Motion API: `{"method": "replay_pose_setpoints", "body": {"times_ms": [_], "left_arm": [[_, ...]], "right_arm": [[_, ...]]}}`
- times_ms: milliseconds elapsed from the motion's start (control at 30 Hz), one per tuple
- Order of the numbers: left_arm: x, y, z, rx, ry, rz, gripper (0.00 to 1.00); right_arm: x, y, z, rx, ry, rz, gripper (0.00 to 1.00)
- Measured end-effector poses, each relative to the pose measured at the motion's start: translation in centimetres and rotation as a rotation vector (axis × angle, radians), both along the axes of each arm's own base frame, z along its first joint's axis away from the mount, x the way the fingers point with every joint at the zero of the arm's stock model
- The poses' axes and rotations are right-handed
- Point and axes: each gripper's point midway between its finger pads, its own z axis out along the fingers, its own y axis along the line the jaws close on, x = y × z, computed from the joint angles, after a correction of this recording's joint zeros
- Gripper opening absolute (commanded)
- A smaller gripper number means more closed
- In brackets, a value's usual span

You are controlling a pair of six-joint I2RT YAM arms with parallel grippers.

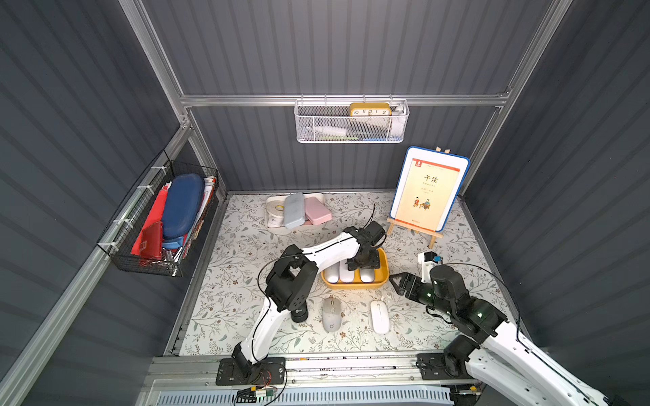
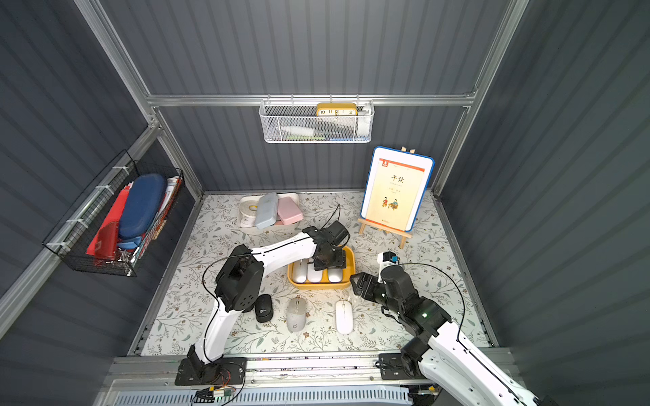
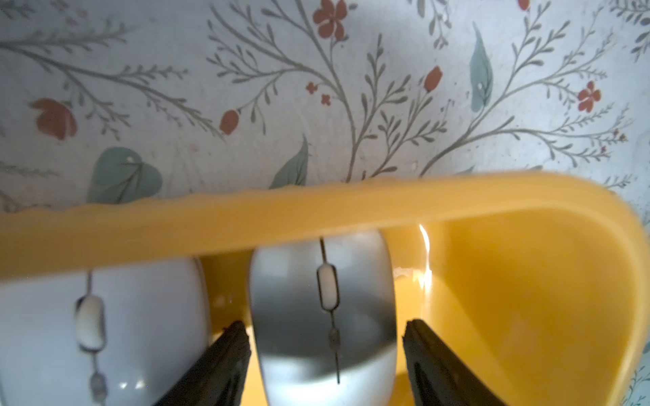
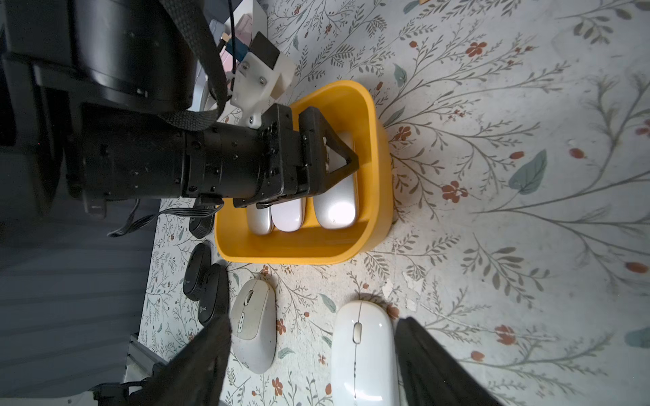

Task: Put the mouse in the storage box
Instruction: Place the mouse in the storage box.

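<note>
A silver-grey computer mouse (image 3: 316, 316) is being straddled by the left gripper (image 3: 324, 324) inside the shallow yellow plastic storage box (image 3: 316, 211). The mouse is lying flat on the tub's floor, last in a row with two other pale mice (image 1: 338, 273). The left jaws are standing spread, with one black finger (image 3: 225, 358) at each flank of the mouse. A sliver of yellow is showing between the mouse and one finger (the other sits so close that contact cannot be judged).

In both top views the right gripper (image 1: 394, 284) is being held over the floral tablecloth (image 1: 246, 253), just beside the box's right-hand end, and its jaws are spread wide. In the right wrist view a glossy white mouse (image 4: 364, 351) is being framed between those fingers, on the cloth below them. A matt grey mouse (image 1: 331, 314) is lying near it, in front of the box.
</note>
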Motion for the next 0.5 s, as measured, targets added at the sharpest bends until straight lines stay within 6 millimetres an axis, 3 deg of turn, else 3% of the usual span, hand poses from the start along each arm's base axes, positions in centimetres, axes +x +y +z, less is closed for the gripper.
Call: {"method": "replay_pose_setpoints", "body": {"times_ms": [333,433,500], "left_arm": [[0.4,-0.5,3.0,-0.004,-0.029,0.0,0.73],[0.5,-0.8,5.7,-0.009,-0.077,-0.001,0.74],[-0.1,-0.6,8.6,-0.032,-0.125,0.001,0.74]], "right_arm": [[0.0,0.2,-0.3,-0.013,0.009,0.02,0.78],[0.0,0.3,-0.4,-0.028,0.023,0.028,0.77],[0.0,0.4,-0.7,-0.05,0.055,0.032,0.75]]}}
